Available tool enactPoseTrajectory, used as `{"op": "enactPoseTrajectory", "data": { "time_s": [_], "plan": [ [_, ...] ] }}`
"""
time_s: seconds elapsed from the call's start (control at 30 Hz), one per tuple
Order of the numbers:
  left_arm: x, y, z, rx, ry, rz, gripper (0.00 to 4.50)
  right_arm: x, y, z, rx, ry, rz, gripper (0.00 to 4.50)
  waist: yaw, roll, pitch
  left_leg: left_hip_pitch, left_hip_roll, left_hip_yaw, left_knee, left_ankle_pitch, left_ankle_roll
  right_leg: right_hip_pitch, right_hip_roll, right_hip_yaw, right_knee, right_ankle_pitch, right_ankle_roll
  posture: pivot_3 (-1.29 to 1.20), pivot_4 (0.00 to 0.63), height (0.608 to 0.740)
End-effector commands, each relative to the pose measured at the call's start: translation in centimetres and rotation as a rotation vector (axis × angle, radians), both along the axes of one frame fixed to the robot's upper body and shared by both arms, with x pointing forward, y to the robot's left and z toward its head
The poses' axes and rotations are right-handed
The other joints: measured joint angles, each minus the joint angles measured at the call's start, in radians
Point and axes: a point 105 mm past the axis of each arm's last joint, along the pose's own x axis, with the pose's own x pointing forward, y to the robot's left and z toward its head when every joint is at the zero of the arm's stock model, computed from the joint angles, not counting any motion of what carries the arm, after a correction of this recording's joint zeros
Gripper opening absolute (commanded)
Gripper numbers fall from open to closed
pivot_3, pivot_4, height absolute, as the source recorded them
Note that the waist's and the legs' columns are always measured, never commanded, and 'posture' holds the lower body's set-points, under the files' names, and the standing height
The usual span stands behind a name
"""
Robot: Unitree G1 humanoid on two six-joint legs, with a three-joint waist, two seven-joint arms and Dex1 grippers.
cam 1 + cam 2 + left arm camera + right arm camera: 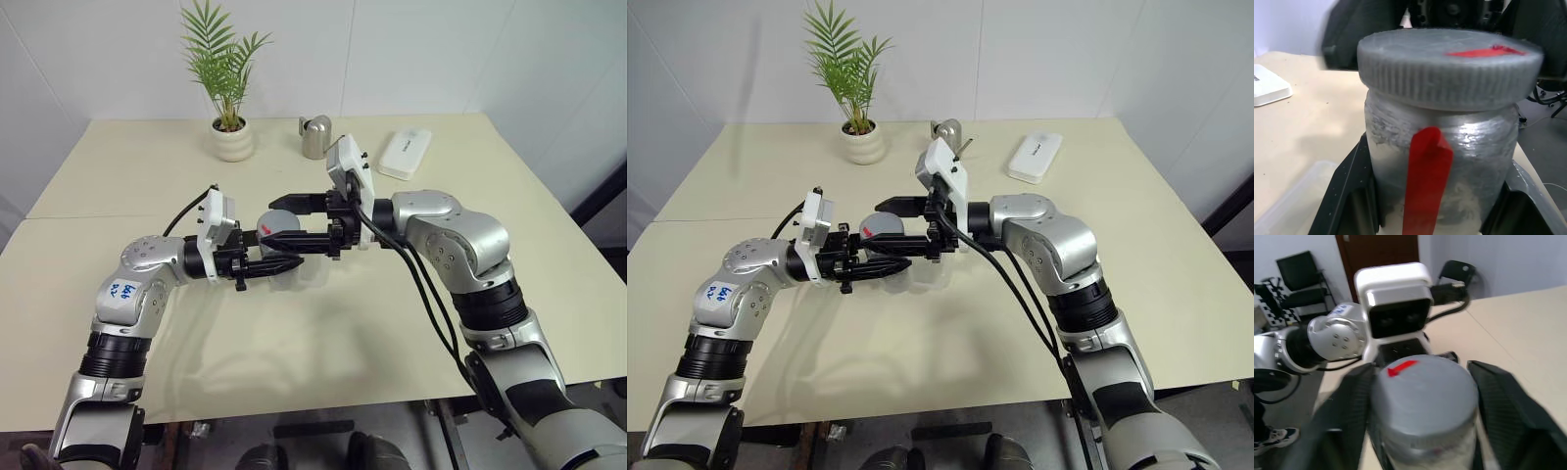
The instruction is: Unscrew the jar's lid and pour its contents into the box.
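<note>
Silvery jar (pixel 1440 147) with red label, ribbed grey lid (pixel 1449 66) still on. Left hand (pixel 279 253) clamps jar; right hand (pixel 1420 396) closing around lid, above table (pixel 392 323).

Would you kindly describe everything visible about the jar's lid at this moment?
The lid is a round, flat grey screw cap with a ribbed edge and a red mark on top, plastic by its look. It sits level on the upright jar, overhanging the jar's silvery-clear wall, which carries a red strip. The left gripper clamps the jar body above the table, and the right gripper has its two black fingers either side of the lid.
</note>
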Motion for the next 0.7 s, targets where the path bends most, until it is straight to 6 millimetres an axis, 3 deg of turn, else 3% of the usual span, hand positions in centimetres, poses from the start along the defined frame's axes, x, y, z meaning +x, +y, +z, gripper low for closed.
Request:
{"op": "enactPoseTrajectory", "data": {
  "time_s": [0.03,0.23,0.3,0.5,0.6,0.7],
  "plan": [
    [-0.6,-0.1,1.1,-0.003,-0.051,-0.024,1.93,-0.3,-0.2,1.7,0.064,-0.053,0.002,2.55,0.000,0.000,0.000,0.000,0.000,0.000,0.000,0.000,0.000,0.000,0.000,0.000,0.000,0.000,0.000,0.00,0.150,0.740],
    [-0.7,0.3,0.9,-0.002,-0.049,-0.011,1.93,-2.0,-2.1,4.7,0.271,0.057,0.094,2.55,0.002,0.000,0.000,0.000,0.000,0.000,0.000,0.000,0.000,0.000,0.000,0.000,0.000,0.000,0.000,0.00,0.150,0.740],
    [-0.7,0.4,0.8,-0.003,-0.048,-0.006,1.93,-1.5,-3.4,4.8,0.302,0.064,0.037,2.55,0.003,0.000,0.000,0.000,0.000,-0.001,0.000,0.000,0.000,0.000,0.000,-0.001,0.000,0.000,0.000,0.00,0.150,0.740],
    [-0.9,1.1,0.7,-0.016,-0.046,0.026,1.93,3.0,-10.7,1.4,0.322,0.061,-0.397,2.55,0.010,-0.001,0.000,0.000,0.000,0.000,0.000,0.000,0.000,0.000,0.000,0.000,-0.001,0.000,0.000,0.00,0.150,0.740],
    [-0.9,1.5,0.9,-0.028,-0.037,0.035,1.93,5.2,-16.3,-2.0,0.358,0.134,-0.664,2.55,0.013,-0.001,0.000,0.000,0.000,0.000,-0.001,0.000,0.000,0.000,0.000,0.000,0.000,0.000,0.000,0.00,0.150,0.740],
    [-0.8,1.7,1.4,-0.042,-0.040,0.040,1.93,5.4,-20.0,-5.5,0.303,0.064,-0.849,2.55,0.022,-0.001,0.000,0.000,0.000,0.001,-0.001,0.000,0.000,0.000,0.000,0.000,-0.001,0.000,0.000,0.00,0.150,0.740]
  ]
}}
